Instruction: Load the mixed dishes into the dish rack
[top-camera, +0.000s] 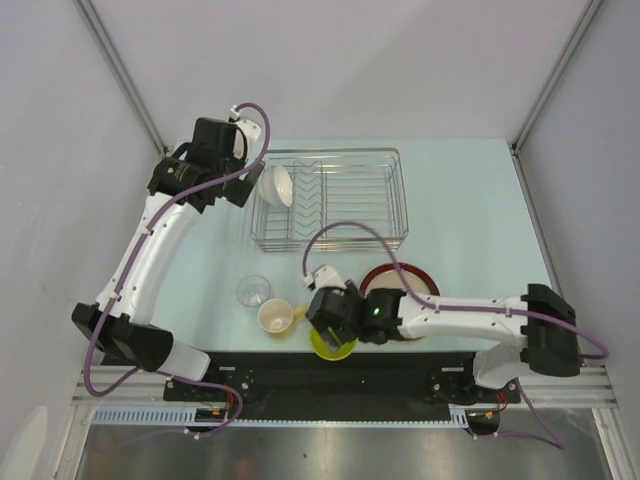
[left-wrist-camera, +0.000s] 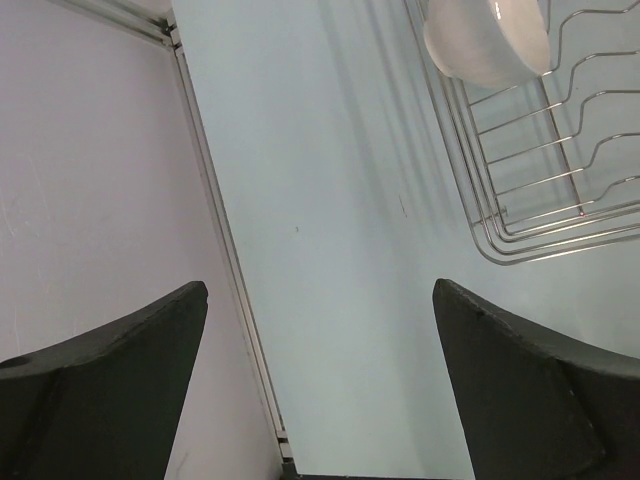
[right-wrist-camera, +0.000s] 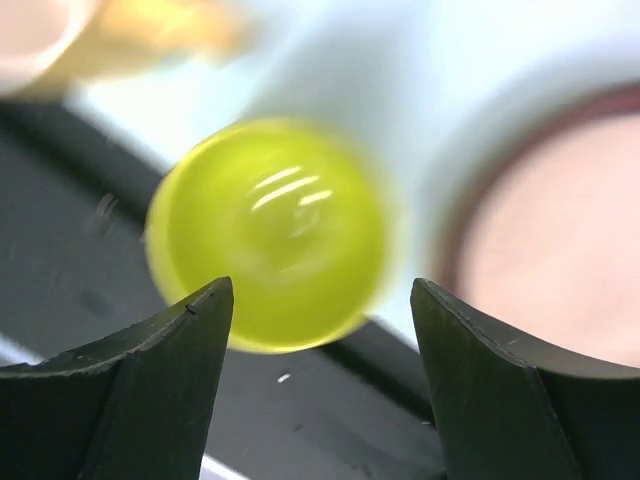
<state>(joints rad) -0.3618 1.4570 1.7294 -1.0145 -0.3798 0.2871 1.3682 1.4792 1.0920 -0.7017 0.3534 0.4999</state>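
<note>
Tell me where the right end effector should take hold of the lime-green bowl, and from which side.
Take the rim, from above. The lime-green bowl sits upright, mouth open toward the right end effector, whose jaws stand open over it, so one finger can probably go inside the wall and one outside. Choose rim away from the red-rimmed plate beside it.

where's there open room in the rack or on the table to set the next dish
Free: the dish rack right of the white bowl; the table between the rack's right side and the wall. Crowded: the near edge, where glass, mug, lime-green bowl and red-rimmed plate cluster under the right arm.
</note>
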